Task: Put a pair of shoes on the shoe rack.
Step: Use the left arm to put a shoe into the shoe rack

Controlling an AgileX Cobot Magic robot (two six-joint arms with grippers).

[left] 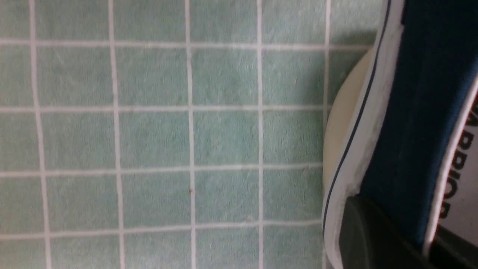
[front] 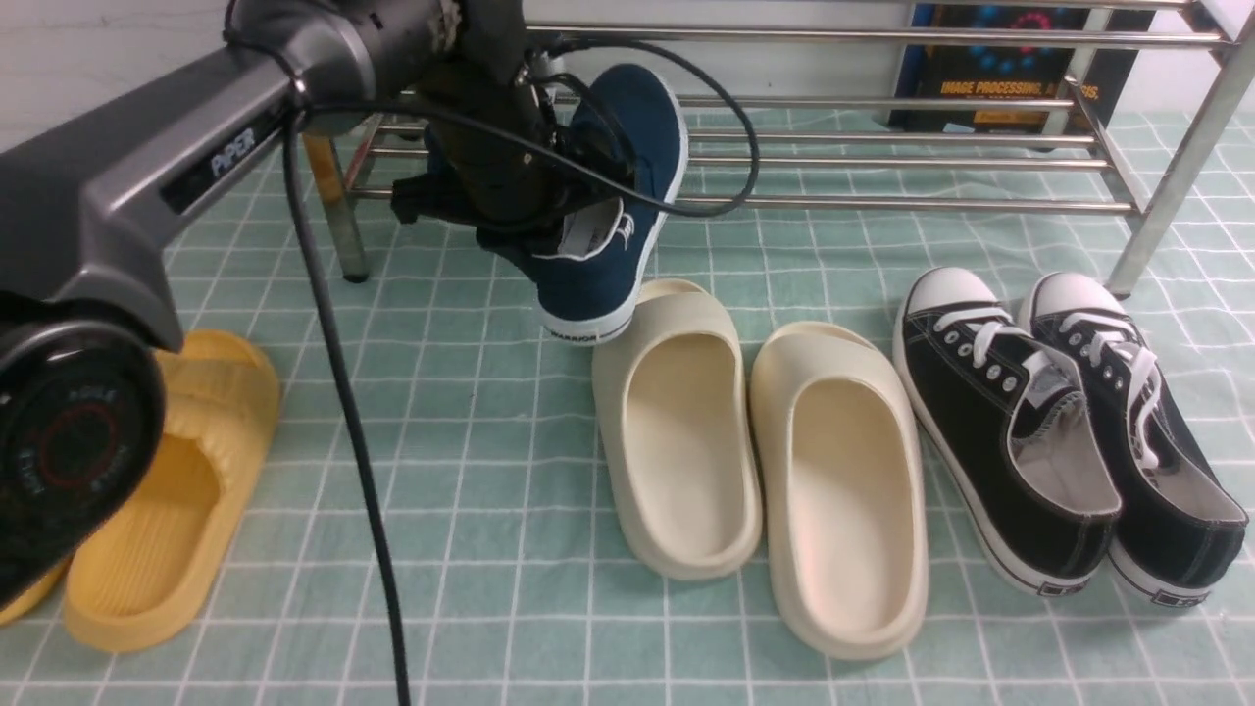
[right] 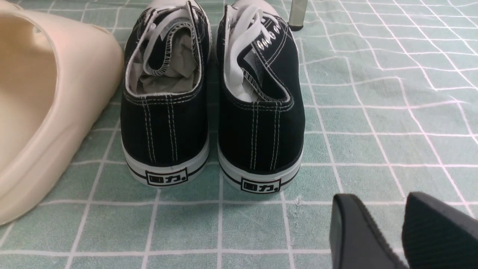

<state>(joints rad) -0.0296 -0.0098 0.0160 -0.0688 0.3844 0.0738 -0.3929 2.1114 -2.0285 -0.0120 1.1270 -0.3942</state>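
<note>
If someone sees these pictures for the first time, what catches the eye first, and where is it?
First, the left pincer, shut on a navy-blue canvas slip-on shoe with a white sole, holds it tilted, heel down, before the shiny steel bar rack. Next, on the green checked cloth, cream foam slides lie in the middle, and black lace-up sneakers with white toe caps to their right.

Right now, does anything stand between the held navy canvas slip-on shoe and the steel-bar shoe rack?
Nothing visible does. The left gripper holds the navy canvas slip-on shoe lifted just before the shiny steel-bar shoe rack; the cream foam slide lies below its heel, outside that path.
</note>
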